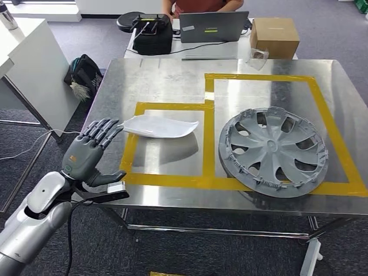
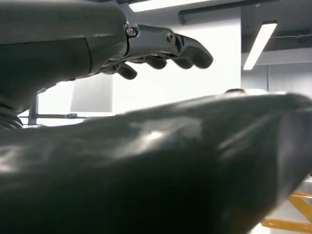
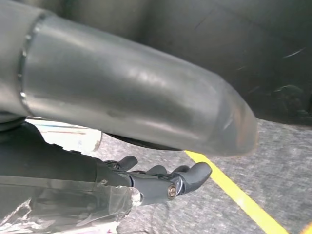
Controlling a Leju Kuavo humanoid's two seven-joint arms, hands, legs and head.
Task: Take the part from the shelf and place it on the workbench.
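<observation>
From the head view, a steel workbench (image 1: 173,80) is standing ahead, marked with yellow tape (image 1: 208,141) that is outlining two boxes side by side. A white curved part (image 1: 160,126) is lying in the left box, and a grey wheel cover (image 1: 272,150) is lying in the right box, its near edge overlapping the tape. The left hand (image 1: 89,152) is hovering at the bench's left edge just beside the white part, fingers stretched out and apart, holding nothing. Behind the bench, a person (image 1: 202,6) is sitting at a laptop (image 1: 213,26), with a cardboard box (image 1: 274,37) to its right and a black case (image 1: 152,34) to its left. From the left wrist view, the left hand's dark fingers (image 2: 184,51) are extending straight, gripping nothing. From the right wrist view, the right hand (image 3: 162,180) is hanging over grey carpet (image 3: 279,161) crossed by a yellow line (image 3: 235,195), its fingers loosely extended and holding nothing.
</observation>
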